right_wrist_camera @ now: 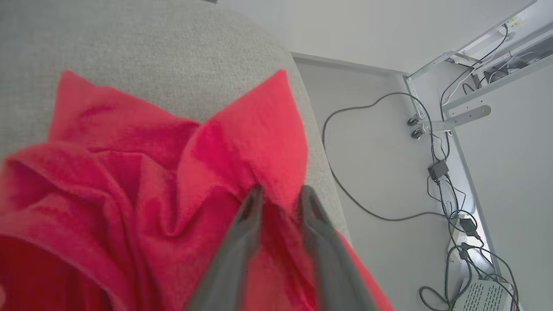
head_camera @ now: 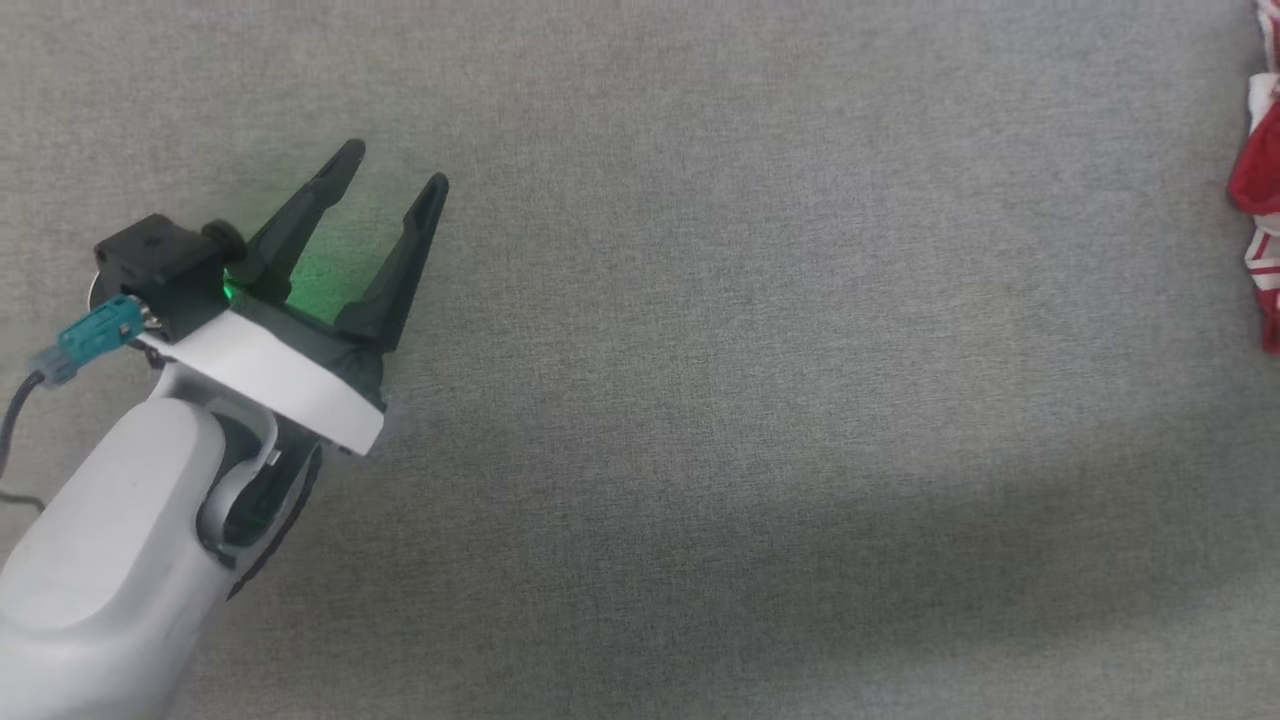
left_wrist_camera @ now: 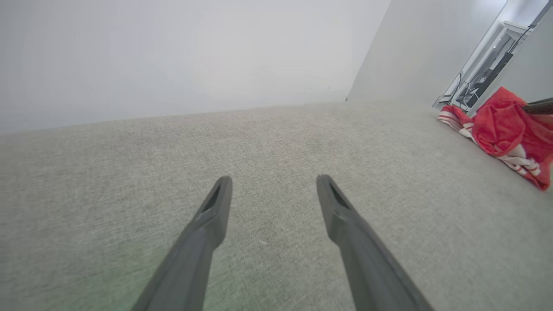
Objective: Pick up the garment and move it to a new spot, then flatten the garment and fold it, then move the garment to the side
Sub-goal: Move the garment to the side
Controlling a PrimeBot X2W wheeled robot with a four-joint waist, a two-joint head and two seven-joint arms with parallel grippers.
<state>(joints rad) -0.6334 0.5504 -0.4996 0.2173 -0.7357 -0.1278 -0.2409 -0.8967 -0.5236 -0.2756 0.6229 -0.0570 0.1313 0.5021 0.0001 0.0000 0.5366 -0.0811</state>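
The garment (head_camera: 1258, 170) is a crumpled red heap with red-and-white striped trim at the far right edge of the head view. It lies on the grey fabric surface (head_camera: 700, 400). In the right wrist view my right gripper (right_wrist_camera: 281, 192) has its jaws narrowly apart with a raised fold of the garment (right_wrist_camera: 173, 172) between them. My left gripper (head_camera: 396, 166) hovers open and empty over bare surface at the left, far from the cloth. The left wrist view shows the left gripper (left_wrist_camera: 274, 179) and the garment (left_wrist_camera: 505, 125) at the right, with a dark finger (left_wrist_camera: 538, 106) on top of it.
The grey surface's rounded edge (right_wrist_camera: 319, 164) runs just beside the garment. Beyond it the pale floor carries black cables (right_wrist_camera: 367, 207), power adapters and a metal desk frame (right_wrist_camera: 453, 116). A white wall (left_wrist_camera: 173, 56) stands behind the surface.
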